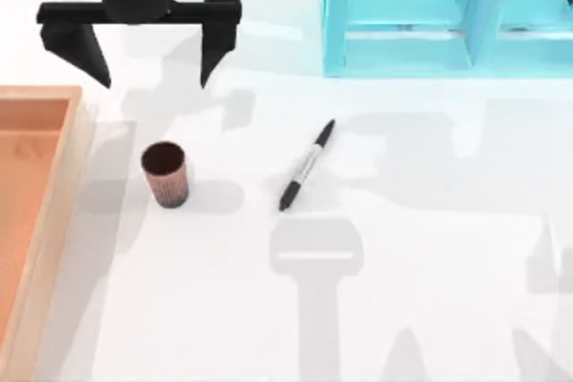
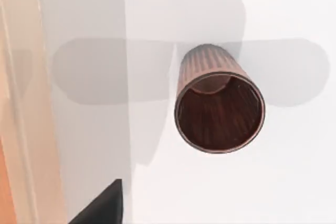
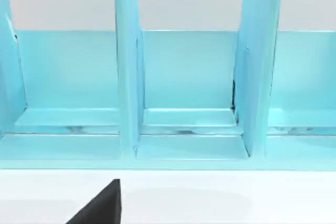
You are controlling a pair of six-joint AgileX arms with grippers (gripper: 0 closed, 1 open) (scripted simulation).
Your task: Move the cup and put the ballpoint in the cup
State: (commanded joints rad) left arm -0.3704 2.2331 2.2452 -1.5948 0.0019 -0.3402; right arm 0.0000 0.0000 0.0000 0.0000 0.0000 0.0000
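Left gripper (image 1: 146, 55): hovering high, my fingers spread wide, holding nothing.
Cup (image 1: 165, 174): one, standing upright below-ahead of it.
Ballpoint (image 1: 306, 165): one, lying rightward.

A rendered tabletop scene, dressed like an office desk: a plain white counter (image 1: 403, 266) with flat, soft shadows and no wear. At one o'clock in the top view stands a turquoise file organiser (image 1: 407, 20), its upright dividers splitting it into open slots. At nine o'clock sits a light wooden tray (image 1: 54, 185) with an orange floor. A ballpoint (image 1: 306, 165) lies near the centre, a stationery touch.
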